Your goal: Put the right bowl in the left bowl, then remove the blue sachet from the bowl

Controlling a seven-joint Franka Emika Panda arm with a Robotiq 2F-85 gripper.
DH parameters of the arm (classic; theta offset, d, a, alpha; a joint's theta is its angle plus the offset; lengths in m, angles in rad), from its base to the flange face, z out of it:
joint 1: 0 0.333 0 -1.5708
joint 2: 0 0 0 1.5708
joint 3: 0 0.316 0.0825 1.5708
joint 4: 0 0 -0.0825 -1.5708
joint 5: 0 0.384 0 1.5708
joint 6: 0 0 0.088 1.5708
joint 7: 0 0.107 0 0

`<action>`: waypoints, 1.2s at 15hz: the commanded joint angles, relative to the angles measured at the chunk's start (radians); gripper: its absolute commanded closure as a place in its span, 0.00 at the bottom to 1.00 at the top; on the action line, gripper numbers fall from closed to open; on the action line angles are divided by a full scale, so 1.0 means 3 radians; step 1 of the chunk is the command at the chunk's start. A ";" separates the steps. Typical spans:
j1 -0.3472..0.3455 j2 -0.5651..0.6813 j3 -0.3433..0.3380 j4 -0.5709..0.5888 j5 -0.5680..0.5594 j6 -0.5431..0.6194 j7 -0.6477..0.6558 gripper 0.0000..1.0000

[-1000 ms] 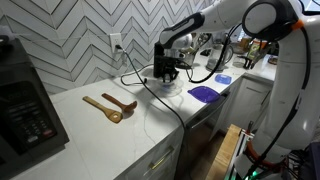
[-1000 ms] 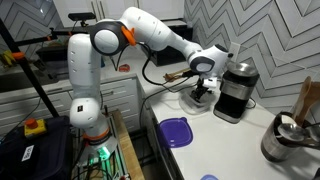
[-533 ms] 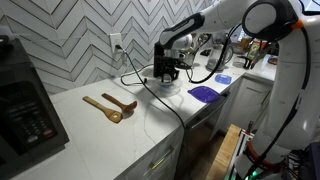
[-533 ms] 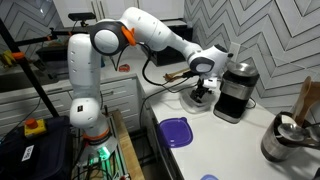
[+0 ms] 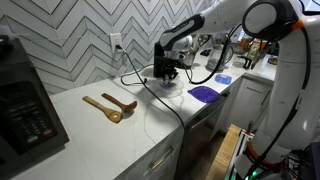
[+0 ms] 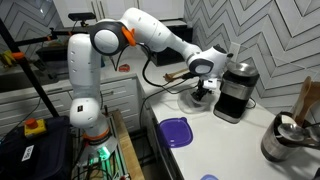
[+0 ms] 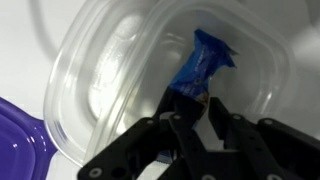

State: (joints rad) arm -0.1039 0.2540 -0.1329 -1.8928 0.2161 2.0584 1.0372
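The blue sachet (image 7: 206, 62) shows in the wrist view right of centre, standing crumpled inside the clear bowl (image 7: 95, 75), which fills most of the frame. The gripper (image 7: 197, 104) comes up from the bottom edge. Its two dark fingers (image 7: 222, 118) are drawn close together, and the sachet's lower end is not yet pinched between their tips. The rest of the packet stands up above them against the bowl's far wall. A purple dish (image 7: 14, 140) shows at the lower left corner, just beside the bowl's rim. Whether the bowl is a single one or two nested cannot be told.

In an exterior view the gripper (image 5: 165, 73) hangs down into the clear bowl (image 5: 168, 88) on the white countertop (image 5: 110, 135), a little right of the frame's centre. The sachet is too small to make out here. To the right lie the purple dish (image 5: 205, 93) and, beyond it, a light blue round item (image 5: 222, 78). Two wooden spoons (image 5: 110, 105) lie left of centre, well apart from the bowl.

In an exterior view the gripper (image 6: 204, 92) points down beside a black coffee machine (image 6: 233, 90) right of centre, its fingers and the bowl hard to see. The purple dish (image 6: 175, 131) lies below it in the frame.
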 commanded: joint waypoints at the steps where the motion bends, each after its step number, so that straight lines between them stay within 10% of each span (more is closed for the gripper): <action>1: 0.0018 -0.0022 -0.0014 -0.0144 0.0021 0.0136 -0.0015 0.76; 3: 0.0018 -0.0021 -0.0015 -0.0150 0.0016 0.0145 -0.0015 0.74; 6: 0.0018 -0.0019 -0.0017 -0.0151 0.0011 0.0140 -0.0009 1.00; 18: 0.0031 -0.0132 -0.0027 -0.0193 -0.0020 0.0189 0.0045 1.00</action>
State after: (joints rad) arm -0.1039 0.2496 -0.1332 -1.9114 0.2150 2.0833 1.0379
